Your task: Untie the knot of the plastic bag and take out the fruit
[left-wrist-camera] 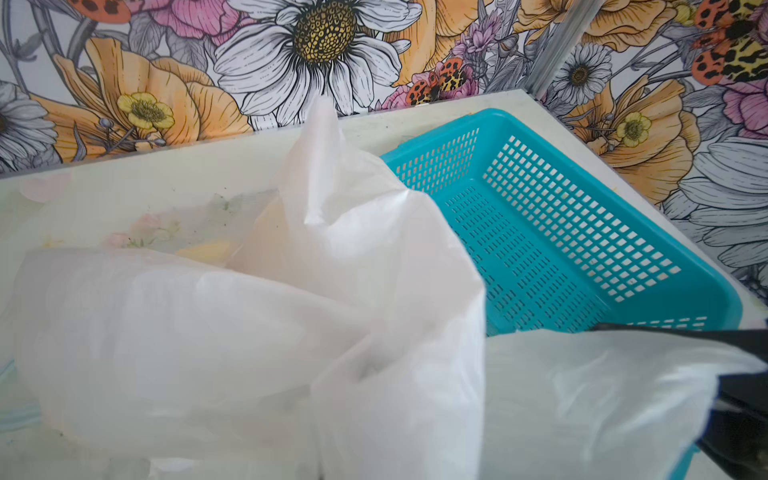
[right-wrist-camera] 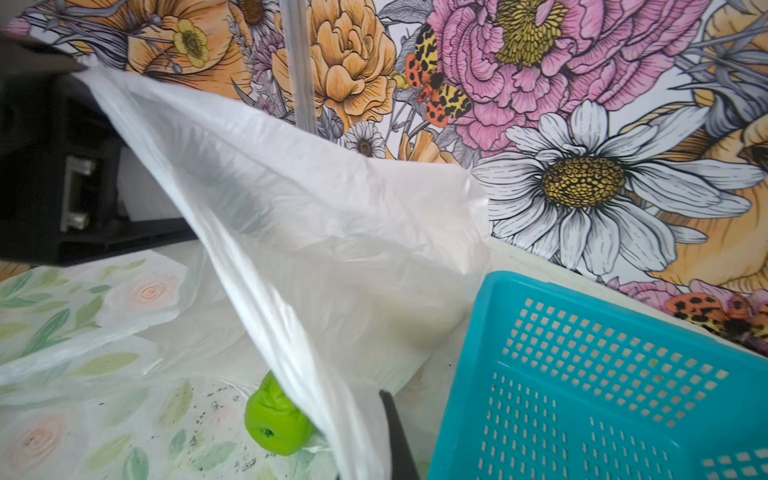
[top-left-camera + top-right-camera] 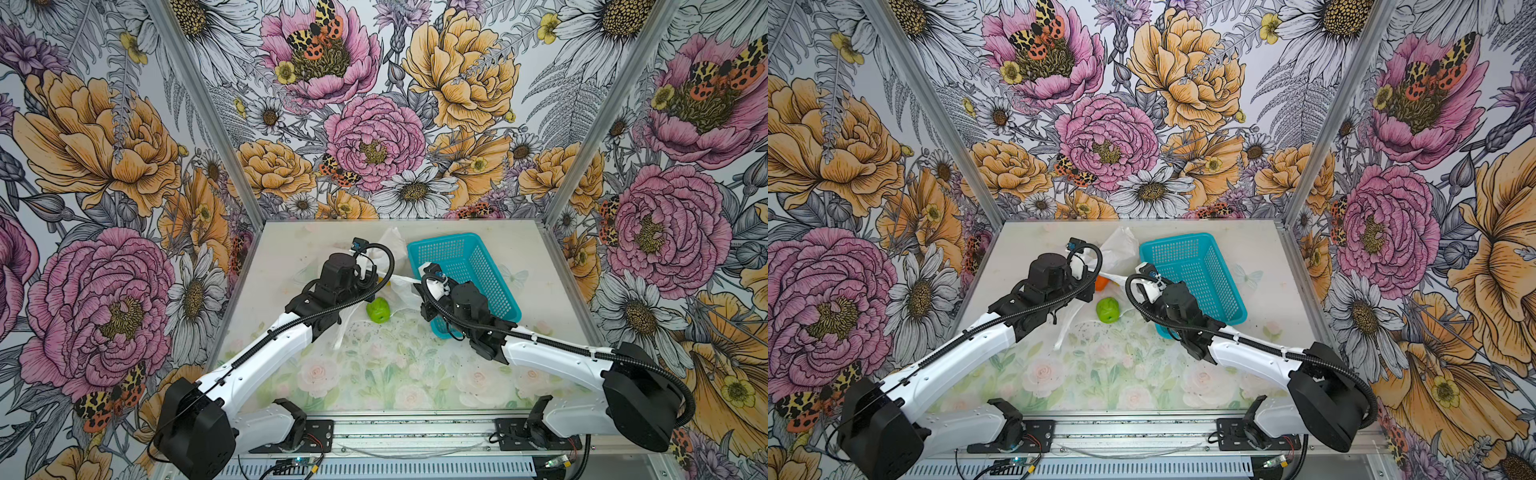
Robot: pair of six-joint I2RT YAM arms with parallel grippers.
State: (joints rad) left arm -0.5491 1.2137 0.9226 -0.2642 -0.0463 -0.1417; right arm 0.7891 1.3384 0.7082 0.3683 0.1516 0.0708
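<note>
No knot visible, so untying looks done: plastic bag [image 2: 332,232] on tabletop [image 3: 374,374] is stretched between left gripper [image 2: 72,66] and right gripper [image 1: 731,365], both fingers clamped on it, green apple [image 3: 378,311] out at bag's 6 o'clock, orange [image 3: 1101,283] at apple's 11 o'clock, other fruit likely inside.

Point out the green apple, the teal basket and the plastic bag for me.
green apple [image 3: 379,311]: in a top view, on its upper side.
teal basket [image 3: 469,270]: in a top view, on the bare mesh floor.
plastic bag [image 2: 332,232]: in the right wrist view, on the stretched sheet.
</note>
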